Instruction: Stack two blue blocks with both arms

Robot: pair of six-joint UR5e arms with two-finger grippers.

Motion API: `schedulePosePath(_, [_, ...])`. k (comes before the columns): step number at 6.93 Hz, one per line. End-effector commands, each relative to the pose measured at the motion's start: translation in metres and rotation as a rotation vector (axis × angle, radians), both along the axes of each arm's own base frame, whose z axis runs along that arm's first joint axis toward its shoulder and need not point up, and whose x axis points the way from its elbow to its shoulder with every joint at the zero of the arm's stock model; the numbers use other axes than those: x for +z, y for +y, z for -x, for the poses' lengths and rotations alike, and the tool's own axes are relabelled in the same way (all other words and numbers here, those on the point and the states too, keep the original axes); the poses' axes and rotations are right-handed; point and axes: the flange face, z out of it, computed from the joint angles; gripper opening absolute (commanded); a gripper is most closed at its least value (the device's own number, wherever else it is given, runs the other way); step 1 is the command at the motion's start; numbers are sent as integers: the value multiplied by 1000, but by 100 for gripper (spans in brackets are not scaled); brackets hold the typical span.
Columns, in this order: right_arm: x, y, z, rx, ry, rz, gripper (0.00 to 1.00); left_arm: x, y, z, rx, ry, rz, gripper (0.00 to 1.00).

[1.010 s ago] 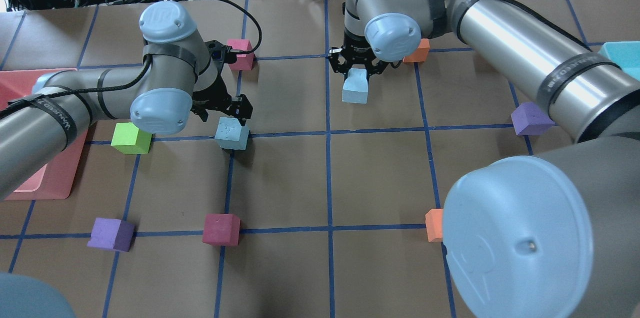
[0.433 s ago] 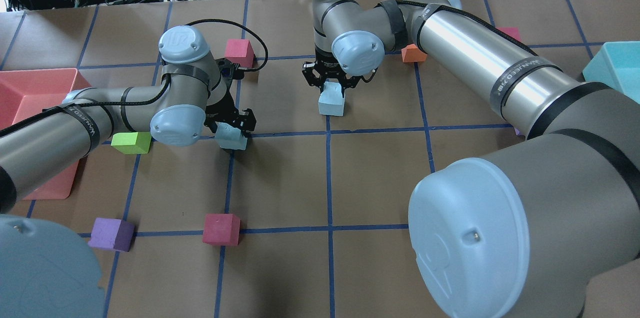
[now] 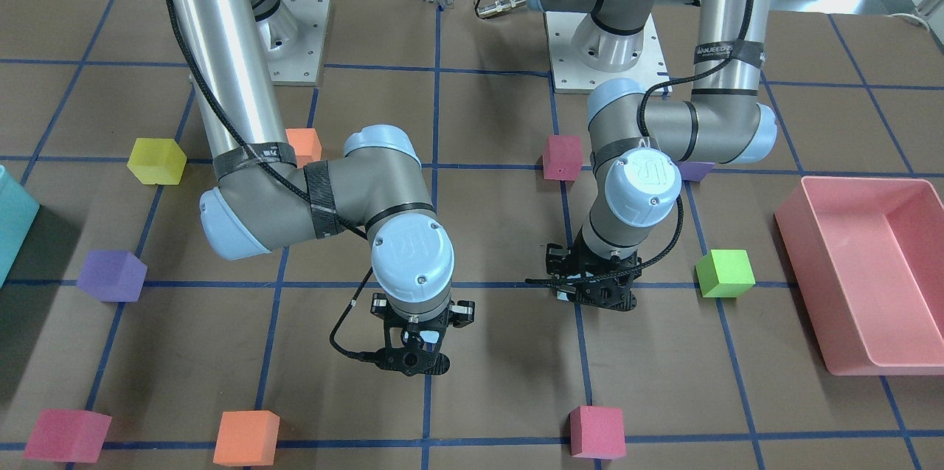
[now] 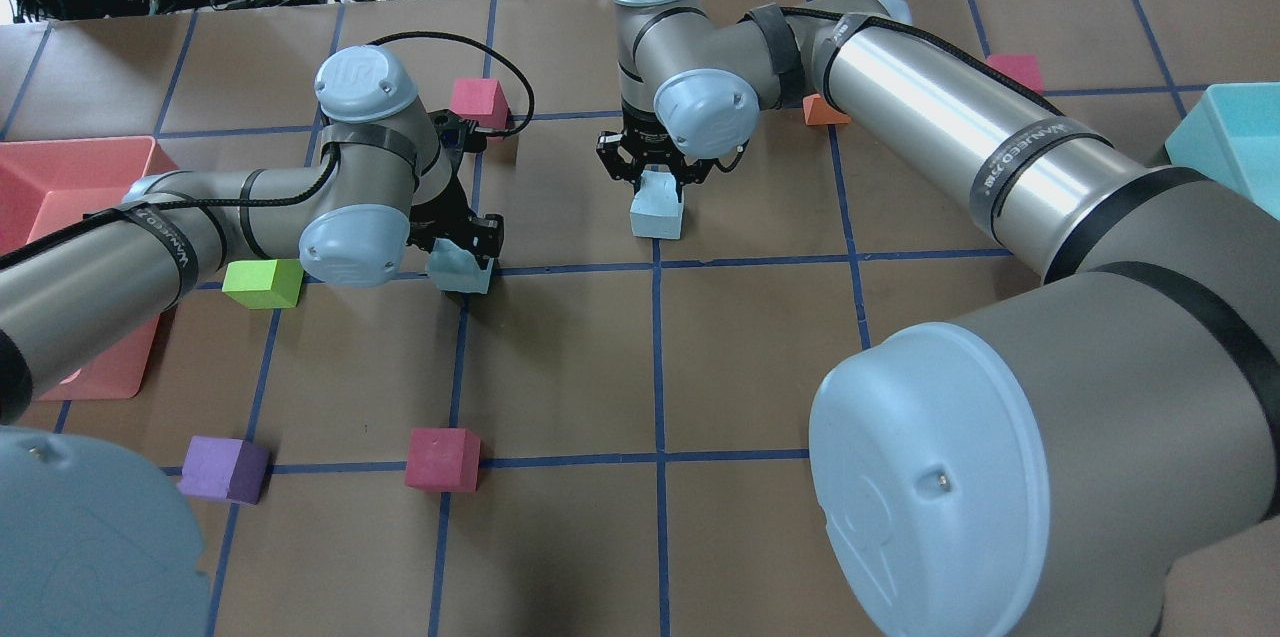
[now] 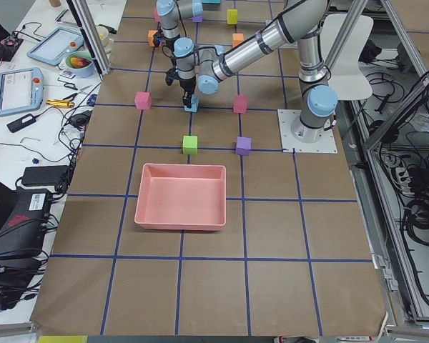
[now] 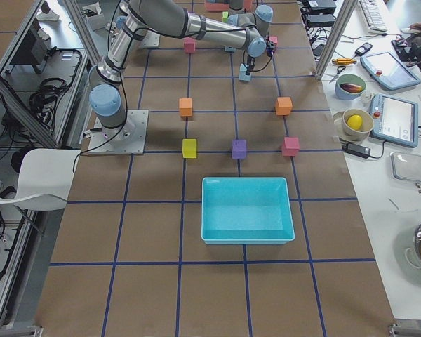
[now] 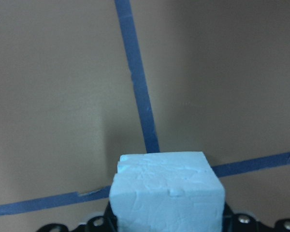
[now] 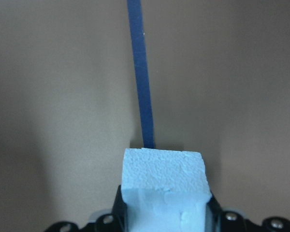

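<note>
Across the brown paper-covered table (image 4: 560, 357), the right silver-grey arm (image 4: 950, 127) and the left silver-grey arm (image 4: 200, 227) each grip a block. Near the pink plastic tray (image 4: 60, 149), the left gripper (image 4: 465, 252) clamps one pale-blue foam cube (image 4: 460, 272) low over a tape crossing. Farther from the tray, the right gripper (image 4: 655, 167) pinches the second pale-blue foam cube (image 4: 657, 212), apparently resting on the table. A clean stack likely means planting one cube flat, then squaring the other directly above it before letting go.
</note>
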Motion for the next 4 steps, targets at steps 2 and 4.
schedulePosePath(2, [-5,4,1,12,5,-9,100,65,-23,1,28,6,-8,46])
schedulePosePath(4, [2,2,2,9,1,-1,100,91,-26,11,131,25,13,46])
